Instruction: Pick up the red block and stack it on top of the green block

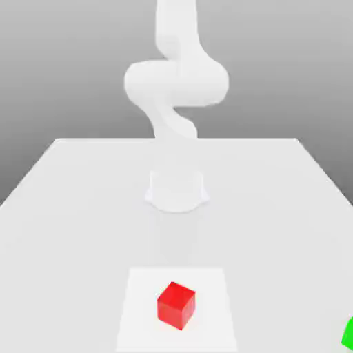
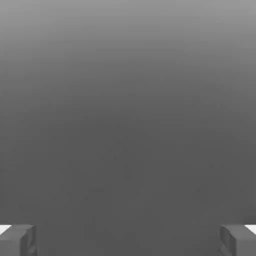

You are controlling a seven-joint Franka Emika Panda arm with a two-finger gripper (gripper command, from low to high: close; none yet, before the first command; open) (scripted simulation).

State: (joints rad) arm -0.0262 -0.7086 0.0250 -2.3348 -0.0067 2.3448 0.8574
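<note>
The red block [image 1: 176,305] rests on the white table near its front edge, on a lighter square patch [image 1: 141,307]. Only a sliver of the green block [image 1: 348,334] shows, cut off at the exterior view's right edge, on the table and well apart from the red one. The arm rises from its base [image 1: 176,189] and leaves the exterior view at the top, so the hand is out of that view. In the hand view my gripper [image 2: 128,240] is open, with its two fingertips [image 2: 17,239] far apart and only plain grey background between them. Neither block appears in the hand view.
The white table [image 1: 69,207] spreads around the arm's round base, with its far edge behind the arm. Beyond it is a plain grey backdrop.
</note>
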